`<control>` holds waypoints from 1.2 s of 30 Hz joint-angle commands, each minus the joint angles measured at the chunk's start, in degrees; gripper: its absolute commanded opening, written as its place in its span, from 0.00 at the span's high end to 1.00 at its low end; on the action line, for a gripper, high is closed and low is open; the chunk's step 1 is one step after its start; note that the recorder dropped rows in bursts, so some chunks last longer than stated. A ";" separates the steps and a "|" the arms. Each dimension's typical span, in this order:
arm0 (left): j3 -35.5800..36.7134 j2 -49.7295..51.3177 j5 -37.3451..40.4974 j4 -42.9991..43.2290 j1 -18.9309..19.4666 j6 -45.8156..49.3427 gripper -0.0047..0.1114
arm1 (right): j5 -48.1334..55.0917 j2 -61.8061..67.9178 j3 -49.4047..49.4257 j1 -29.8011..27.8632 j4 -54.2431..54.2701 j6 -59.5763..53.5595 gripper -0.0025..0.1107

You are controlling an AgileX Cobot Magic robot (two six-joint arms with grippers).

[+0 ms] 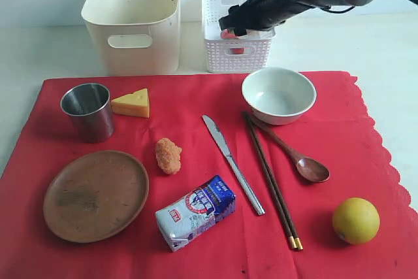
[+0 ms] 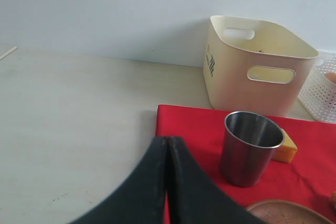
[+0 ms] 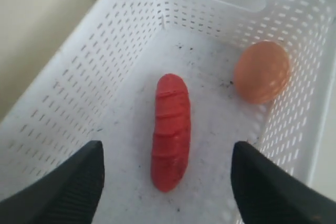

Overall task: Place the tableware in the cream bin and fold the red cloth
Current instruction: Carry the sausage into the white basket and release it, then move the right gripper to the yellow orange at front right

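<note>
red cloth [image 1: 186, 110] | cream bin [image 1: 130, 62] | white lattice basket [image 1: 238, 61] | red sausage [image 3: 170, 129] | yellow lemon [image 1: 356, 220]

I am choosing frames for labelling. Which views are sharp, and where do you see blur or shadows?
Exterior view: sharp, even light, faint shadows beside the steel cup on the red cloth. Left wrist view: cup sharp, the shut black left gripper blurred near the lens. Right wrist view: black right-gripper fingers blurred; red ridged sausage slightly soft.

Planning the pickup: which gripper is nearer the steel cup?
Left. The left gripper, shut, is held above the table, back from the red cloth's edge and the steel cup; the right gripper is open over the white basket.
</note>
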 commanded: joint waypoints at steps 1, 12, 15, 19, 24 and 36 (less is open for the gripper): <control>0.03 -0.38 -0.34 0.09 0.05 0.26 0.95 | 6.67 -5.87 -0.26 -0.03 -1.50 0.24 0.43; 0.03 -0.38 -0.34 0.09 0.05 0.26 0.95 | 21.42 -16.70 -0.26 -0.03 -1.76 0.36 0.55; 0.03 -0.38 -0.34 0.09 0.05 0.26 0.95 | 25.38 -18.78 0.39 -0.03 -1.56 0.36 0.66; 0.03 -0.38 -0.34 0.09 0.05 0.26 0.95 | 25.68 -22.17 4.61 -0.03 -1.56 0.25 0.88; 0.03 -0.38 -0.34 0.09 0.05 0.26 0.95 | 23.21 -27.19 13.83 -0.03 -1.24 0.15 0.98; 0.03 -0.38 -0.34 0.09 0.05 0.26 0.95 | 9.67 -40.96 39.54 -0.03 16.85 -14.67 0.98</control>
